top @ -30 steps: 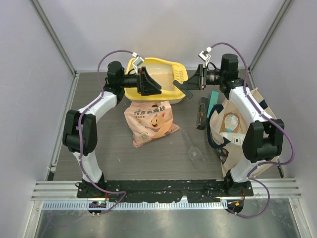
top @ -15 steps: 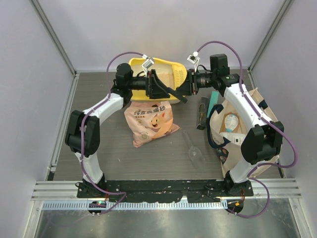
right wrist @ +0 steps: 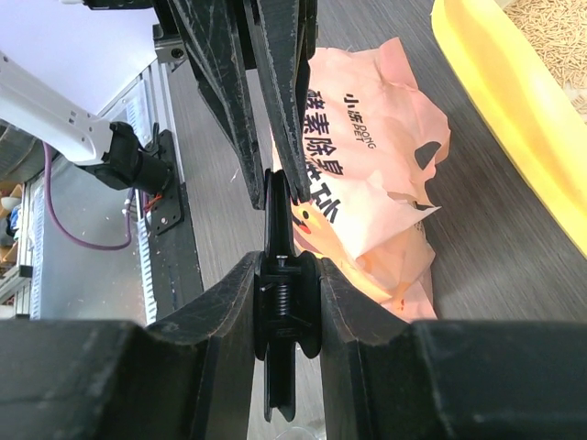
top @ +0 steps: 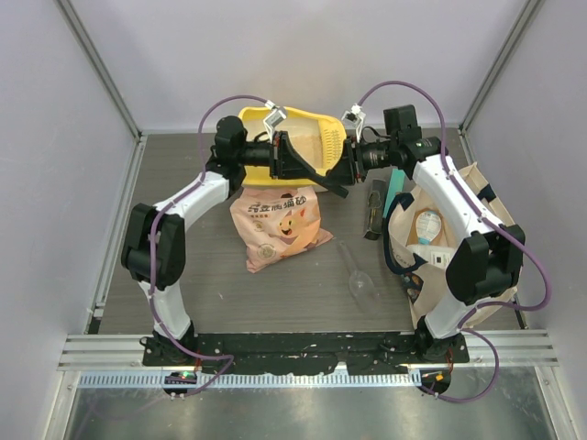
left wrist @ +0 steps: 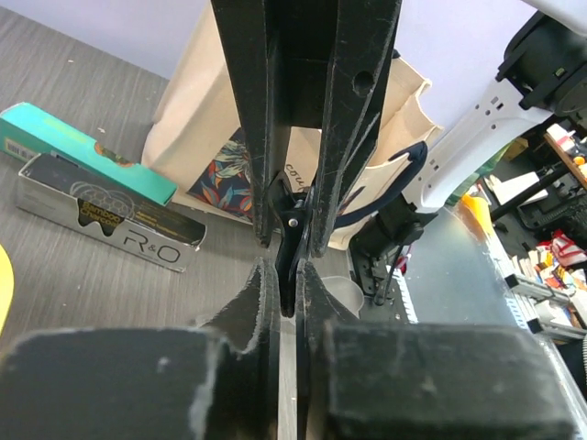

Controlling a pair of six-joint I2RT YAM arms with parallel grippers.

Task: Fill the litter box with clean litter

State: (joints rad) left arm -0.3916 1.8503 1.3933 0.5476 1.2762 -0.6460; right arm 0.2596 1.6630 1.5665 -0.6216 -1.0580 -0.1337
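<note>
The yellow litter box (top: 303, 119) stands at the back of the table with beige litter (right wrist: 550, 23) inside; its rim (right wrist: 514, 101) shows in the right wrist view. The peach-orange litter bag (top: 280, 225) lies in front of it, also in the right wrist view (right wrist: 376, 137). Both grippers meet in the air over the box's front right corner. My right gripper (right wrist: 286, 275) is shut on a black spring clip (right wrist: 280, 321). My left gripper (left wrist: 287, 275) is shut on the clip's other end (left wrist: 292, 247). The left fingers (right wrist: 220, 82) point straight at the right ones (left wrist: 358, 110).
A cream canvas tote (top: 449, 229) stands at the right by the right arm. A teal box (top: 396, 188) and a black R&O box (top: 375, 209) lie beside it. A clear plastic scoop (top: 359, 280) lies on the table to the right of the bag.
The right gripper carried the clip leftward to the left gripper, which moved right to meet it. The left jaws, wide apart before, have closed on the clip's free end.
</note>
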